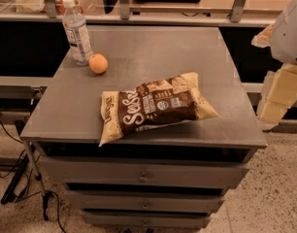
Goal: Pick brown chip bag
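The brown chip bag (156,107) lies flat on the grey cabinet top (153,47), near its front edge. It has a dark brown middle with white script lettering and pale yellow ends. Its left end slightly overhangs the front edge. My arm with the gripper (278,97) hangs at the far right of the camera view, beyond the cabinet's right side and well apart from the bag. It holds nothing that I can see.
An orange fruit (98,63) and a clear water bottle (77,32) stand at the back left of the cabinet top. The cabinet has several drawers (143,176) in front. Cables and a stand leg (34,171) are on the floor at left. A shelf rail (139,13) runs behind.
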Controlling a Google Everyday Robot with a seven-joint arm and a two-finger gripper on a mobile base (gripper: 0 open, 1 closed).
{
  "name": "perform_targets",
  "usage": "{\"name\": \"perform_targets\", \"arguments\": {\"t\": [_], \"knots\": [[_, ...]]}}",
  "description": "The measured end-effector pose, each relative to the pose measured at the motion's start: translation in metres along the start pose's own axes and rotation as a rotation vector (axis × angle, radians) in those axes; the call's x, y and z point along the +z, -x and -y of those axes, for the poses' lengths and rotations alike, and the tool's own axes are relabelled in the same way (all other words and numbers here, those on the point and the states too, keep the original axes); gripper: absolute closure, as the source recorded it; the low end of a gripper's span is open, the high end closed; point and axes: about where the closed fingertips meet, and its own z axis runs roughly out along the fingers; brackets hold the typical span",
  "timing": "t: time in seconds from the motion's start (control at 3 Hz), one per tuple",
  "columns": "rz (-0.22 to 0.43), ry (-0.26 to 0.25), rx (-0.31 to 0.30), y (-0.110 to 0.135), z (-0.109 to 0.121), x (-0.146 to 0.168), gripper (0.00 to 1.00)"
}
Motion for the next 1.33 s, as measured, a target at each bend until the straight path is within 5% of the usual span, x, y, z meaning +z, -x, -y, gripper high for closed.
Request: {"name": "perform_targets", "arguments": {"t": [0.33, 1.33], "knots": [[0.005, -0.011, -0.004, 0.003, 0.0, -0.001, 0.0], [0.012, 0.07, -0.195, 0.07, -0.021, 0.045, 0.0]]}}
